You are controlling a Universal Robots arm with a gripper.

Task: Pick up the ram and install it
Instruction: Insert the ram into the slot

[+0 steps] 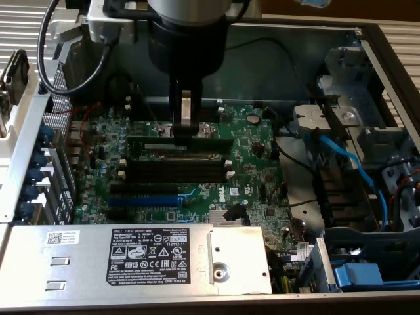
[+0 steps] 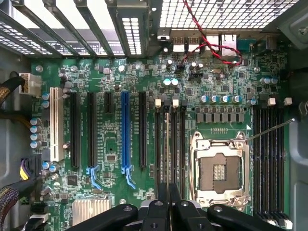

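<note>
A: Over mobo (image 1: 252,164) centre, ext. view: arm (image 1: 187,39) vertical, wrist straight down, gripper (image 1: 186,128) low at black slots (image 1: 177,172).
B: Fingers?
A: Narrow, pinched on ram (image 1: 210,140) mid-length, top edge.
B: Ram posn?
A: On edge, level, over the second black ram slot from blue slot (image 1: 143,200), parallel to rest. Seated or not: can't tell.

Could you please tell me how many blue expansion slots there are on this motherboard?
1. The blue slot lies between black expansion slots; none seems hidden there.
</note>
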